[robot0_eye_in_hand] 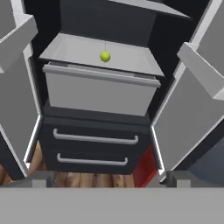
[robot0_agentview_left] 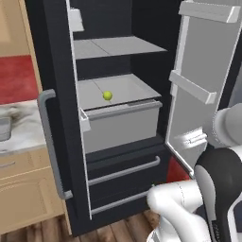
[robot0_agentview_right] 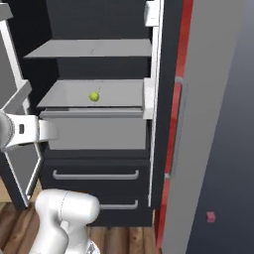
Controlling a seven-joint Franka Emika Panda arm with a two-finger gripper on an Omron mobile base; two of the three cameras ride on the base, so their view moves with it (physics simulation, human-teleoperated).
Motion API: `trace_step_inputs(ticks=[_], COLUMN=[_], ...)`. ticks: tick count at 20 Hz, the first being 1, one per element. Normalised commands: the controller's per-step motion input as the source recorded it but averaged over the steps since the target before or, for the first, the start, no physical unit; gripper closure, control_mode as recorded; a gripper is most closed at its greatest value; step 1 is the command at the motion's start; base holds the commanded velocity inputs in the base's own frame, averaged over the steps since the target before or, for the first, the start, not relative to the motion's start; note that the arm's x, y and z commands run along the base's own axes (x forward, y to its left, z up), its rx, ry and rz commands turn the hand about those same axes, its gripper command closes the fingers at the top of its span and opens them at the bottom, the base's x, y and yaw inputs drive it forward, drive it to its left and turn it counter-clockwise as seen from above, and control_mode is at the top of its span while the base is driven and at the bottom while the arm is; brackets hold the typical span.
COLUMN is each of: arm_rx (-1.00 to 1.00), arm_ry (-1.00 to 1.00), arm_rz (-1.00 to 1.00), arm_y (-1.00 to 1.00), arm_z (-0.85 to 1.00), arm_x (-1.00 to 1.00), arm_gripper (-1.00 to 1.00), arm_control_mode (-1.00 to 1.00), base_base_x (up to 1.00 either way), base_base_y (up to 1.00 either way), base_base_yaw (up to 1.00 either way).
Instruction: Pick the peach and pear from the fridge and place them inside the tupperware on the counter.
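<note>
arm (robot0_agentview_left: 182, 208): glossy white rounded links | joints: dark black | surface: smooth, unmarked

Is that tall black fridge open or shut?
Open. The fridge shows its grey shelves and drawer, its door bins swung aside, and the pear sitting on a shelf inside.

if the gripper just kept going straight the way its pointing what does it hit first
Probably the front of the grey inner drawer in the tall black fridge, below the small yellow-green pear; depth is unclear.

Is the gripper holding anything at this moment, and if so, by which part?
Nothing is held. The gripper is open and empty in front of the fridge; the pear sits alone on the shelf.
</note>
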Motion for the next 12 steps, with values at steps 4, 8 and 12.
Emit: trace_step_inputs(ticks=[4, 8, 12], arm_rx=[0.00, 0.00, 0.00], arm_ry=[0.00, 0.00, 0.00], arm_rz=[0.00, 0.00, 0.00], arm_y=[0.00, 0.00, 0.00], arm_z=[0.00, 0.00, 0.00], arm_x=[0.00, 0.00, 0.00], arm_gripper=[-1.00, -1.00, -1.00], arm_control_mode=[1.00, 1.00, 1.00], base_base_x=[0.72, 0.67, 0.45], base_base_y=[-0.17, -0.34, -0.47], base_base_yaw=[0.17, 0.23, 0.24])
